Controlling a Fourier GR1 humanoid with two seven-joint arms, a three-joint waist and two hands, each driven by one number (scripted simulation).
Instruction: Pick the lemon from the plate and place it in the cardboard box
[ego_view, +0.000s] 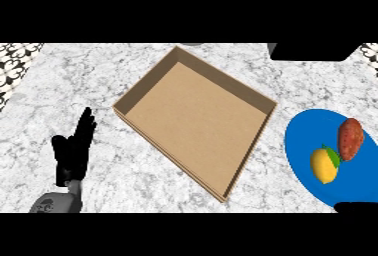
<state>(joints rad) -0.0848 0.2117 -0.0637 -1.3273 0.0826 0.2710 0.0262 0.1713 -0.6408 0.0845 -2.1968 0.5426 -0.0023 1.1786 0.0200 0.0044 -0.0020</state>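
A yellow lemon (323, 165) with a green leaf lies on the blue plate (304, 150) at the right edge. Beside it on the plate rests a reddish-brown sweet potato (350, 138). The shallow cardboard box (196, 120) sits turned at an angle in the middle of the counter, with nothing in it. My left hand (72, 147) stands open at the lower left, fingers straight and pointing up, well apart from the box. A small black shape (357, 206) at the lower right corner may be part of my right hand; it is too little to tell.
The marble counter (88, 85) spreads around the box. A dark object (310, 51) sits at the top right edge, and a patterned tile strip (16, 60) runs along the top left.
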